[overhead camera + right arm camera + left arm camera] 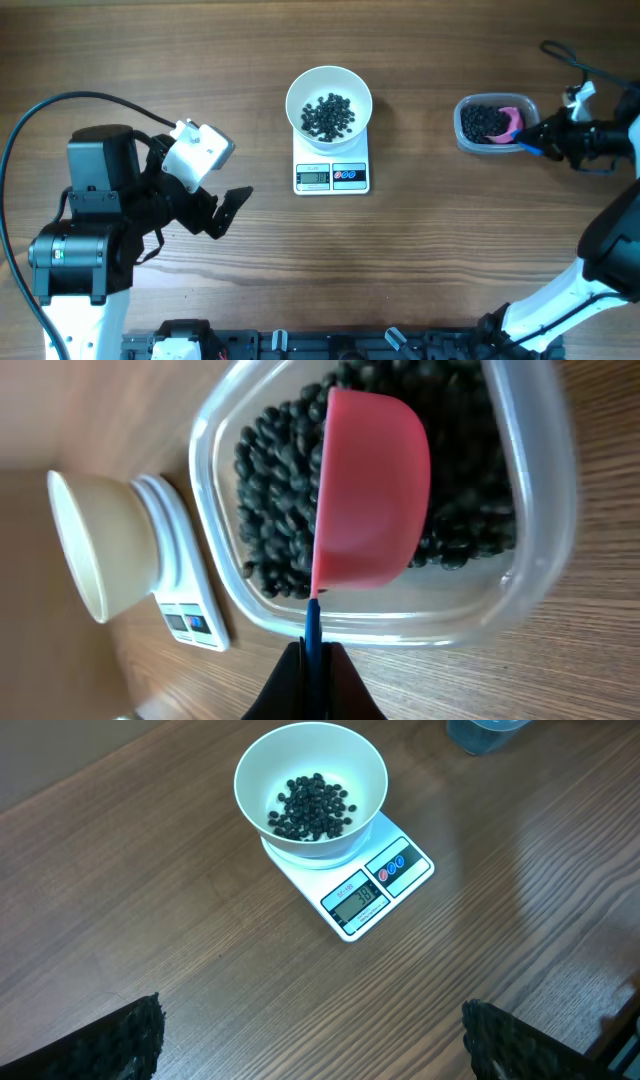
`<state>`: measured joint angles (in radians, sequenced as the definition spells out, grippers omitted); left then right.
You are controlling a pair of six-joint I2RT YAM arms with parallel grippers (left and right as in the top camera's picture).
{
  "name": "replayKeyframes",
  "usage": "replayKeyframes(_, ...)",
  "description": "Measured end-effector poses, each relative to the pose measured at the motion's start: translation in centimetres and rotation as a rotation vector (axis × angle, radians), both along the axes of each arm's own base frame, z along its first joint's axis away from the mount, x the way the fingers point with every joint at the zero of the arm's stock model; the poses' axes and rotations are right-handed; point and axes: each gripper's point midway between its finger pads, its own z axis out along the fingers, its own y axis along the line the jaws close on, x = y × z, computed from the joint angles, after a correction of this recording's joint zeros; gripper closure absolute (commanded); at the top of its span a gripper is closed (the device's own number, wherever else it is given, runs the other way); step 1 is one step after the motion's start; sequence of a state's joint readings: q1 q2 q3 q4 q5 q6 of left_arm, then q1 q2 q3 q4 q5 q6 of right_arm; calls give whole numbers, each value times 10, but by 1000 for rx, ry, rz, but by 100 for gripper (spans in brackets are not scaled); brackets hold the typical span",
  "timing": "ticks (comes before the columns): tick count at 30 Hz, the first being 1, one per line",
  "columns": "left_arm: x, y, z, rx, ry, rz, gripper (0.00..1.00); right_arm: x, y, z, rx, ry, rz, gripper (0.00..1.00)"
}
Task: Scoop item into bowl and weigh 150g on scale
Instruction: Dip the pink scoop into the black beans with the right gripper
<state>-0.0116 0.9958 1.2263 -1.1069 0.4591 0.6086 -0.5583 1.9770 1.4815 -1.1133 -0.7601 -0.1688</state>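
Small round black beans (328,116) lie heaped in the white bowl (296,95) on the scale (331,176); more fill the clear tub (461,125). The right gripper (312,660) clamps the pink scoop (375,500) there; the left gripper (310,1045) gapes wide, empty.

Open tabletop (420,230) between scale (331,176) and tub (460,125), bowl (300,90) (atop scale) standing mid-table, scoop (510,122) in tub

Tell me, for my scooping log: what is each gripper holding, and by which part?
Right gripper pinches the pink scoop by its blue handle; left gripper is open, holding nothing.
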Motion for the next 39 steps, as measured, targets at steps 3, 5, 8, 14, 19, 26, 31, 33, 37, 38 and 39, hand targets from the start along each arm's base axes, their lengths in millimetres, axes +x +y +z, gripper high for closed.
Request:
replayKeyframes(3,0,0,0,0,0,0,0,-3,-6,4,37,-6,-30,96)
replayKeyframes(5,0,0,0,0,0,0,0,-7,-6,9,77,-12,-39,96)
replayKeyframes(8,0,0,0,0,0,0,0,-8,-3,18,135,-43,-41,96)
replayKeyframes(14,0,0,0,0,0,0,0,-10,1,28,193,-80,-31,95)
replayKeyframes(19,0,0,0,0,0,0,0,-9,5,34,224,-107,-26,96)
replayKeyframes(26,0,0,0,0,0,0,0,-5,8,41,267,-137,-32,96)
replayKeyframes(31,0,0,0,0,0,0,0,-1,13,53,325,-190,-34,96)
replayKeyframes(33,0,0,0,0,0,0,0,0,14,57,343,-201,-36,96)
replayKeyframes(37,0,0,0,0,0,0,0,1,21,61,371,-210,-30,96)
replayKeyframes(38,0,0,0,0,0,0,0,3,24,63,380,-215,-22,96)
replayKeyframes(39,0,0,0,0,0,0,0,4,28,64,387,-217,-13,96)
